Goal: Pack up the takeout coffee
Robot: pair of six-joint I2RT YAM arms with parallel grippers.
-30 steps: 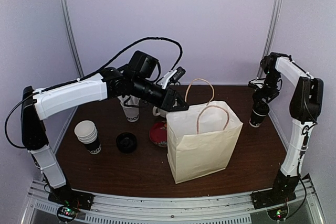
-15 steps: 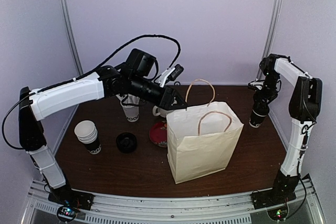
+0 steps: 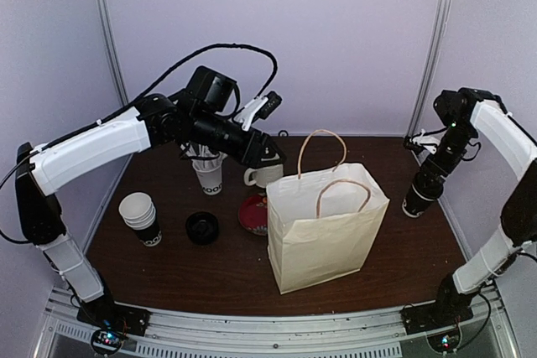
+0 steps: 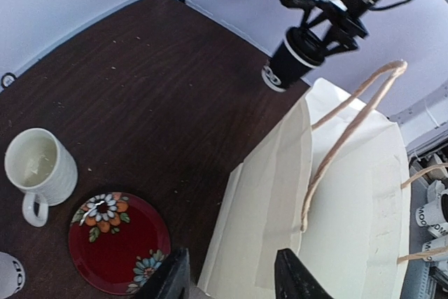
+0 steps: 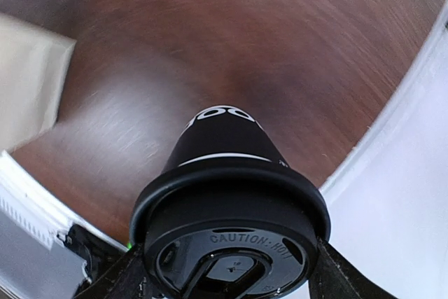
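A black takeout coffee cup (image 3: 414, 199) with a black lid (image 5: 231, 236) is at the right side of the table, tilted. My right gripper (image 3: 426, 179) (image 5: 231, 274) is shut on it, a finger against each side of the lid rim. The cup also shows far off in the left wrist view (image 4: 299, 50). An open cream paper bag (image 3: 327, 228) stands mid-table with its handles up. My left gripper (image 3: 270, 155) (image 4: 234, 281) hovers open at the bag's upper left corner. The bag's folded side edge (image 4: 280, 194) lies between its fingers, untouched.
Left of the bag are a red flowered plate (image 3: 252, 212) (image 4: 117, 243) and a cream mug (image 3: 263, 175) (image 4: 40, 169). A white cup of straws (image 3: 210, 176), a loose black lid (image 3: 202, 227) and a stack of white cups (image 3: 141, 218) sit further left. Walls close in behind and on both sides.
My right gripper has closed on the cup and shifted it slightly nearer, tilting it. The left gripper has widened and drawn back to the left from the bag's mouth.
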